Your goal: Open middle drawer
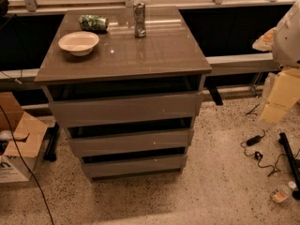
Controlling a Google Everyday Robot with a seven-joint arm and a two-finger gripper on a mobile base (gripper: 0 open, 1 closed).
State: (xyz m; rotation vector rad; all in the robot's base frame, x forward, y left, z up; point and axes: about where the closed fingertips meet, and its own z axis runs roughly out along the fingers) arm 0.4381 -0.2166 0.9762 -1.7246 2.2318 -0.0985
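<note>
A grey three-drawer cabinet (123, 60) fills the centre of the frame. The middle drawer (131, 142) looks shut, its long front running left to right, level with the floor. The robot's gripper (274, 108) appears to hang at the right edge, well apart from the cabinet, spread open. The drawer lies left of it and much lower. On top: a white bowl (78, 42) and two cans.

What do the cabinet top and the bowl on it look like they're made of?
Cabinet top: glossy brown laminate or glass, judging by the reflections. Bowl: matte cream, probably paper or plastic. The gripper hangs by the right edge, away from the middle drawer.
</note>
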